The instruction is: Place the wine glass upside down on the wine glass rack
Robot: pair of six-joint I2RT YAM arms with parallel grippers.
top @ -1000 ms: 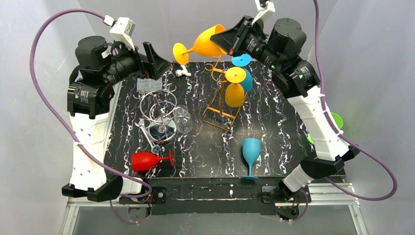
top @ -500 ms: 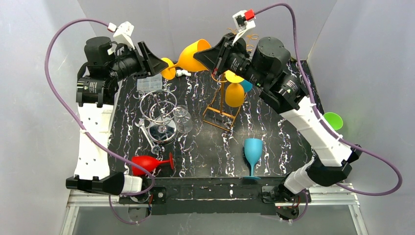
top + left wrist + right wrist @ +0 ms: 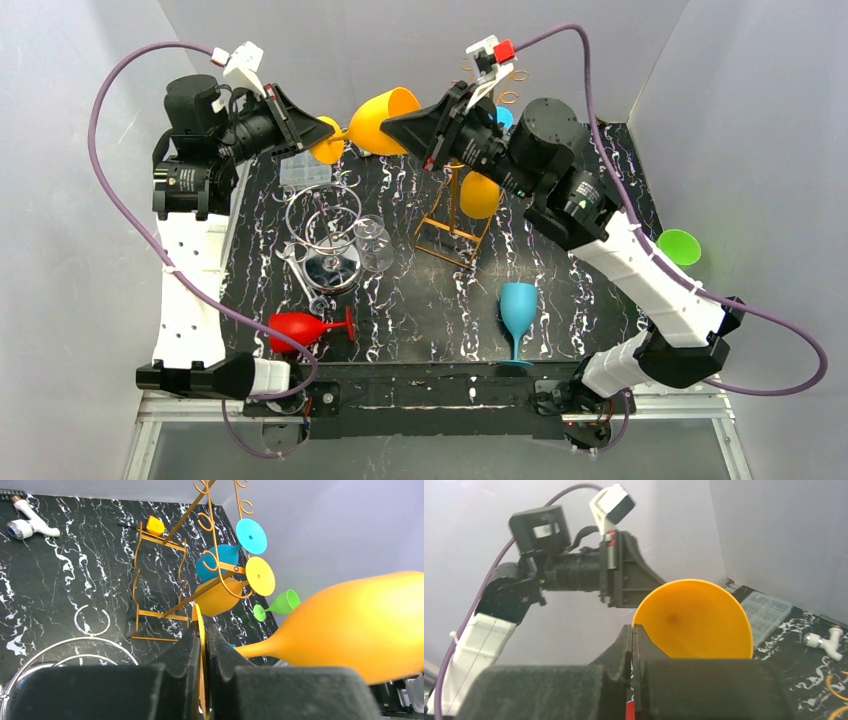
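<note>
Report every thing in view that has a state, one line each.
Orange wine glass, airborne, on its side between both claws.
Left claw, shut on its foot.
Right claw, shut on its bowl rim.
Rack, carrying yellow glass and blue glass, both inverted.
Red glass, lying on its side.
Teal glass, lying on its side.

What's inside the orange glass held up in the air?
Nothing shows inside the orange glass: bare orange down to its bottom. The right gripper covers part of the rim.
</note>
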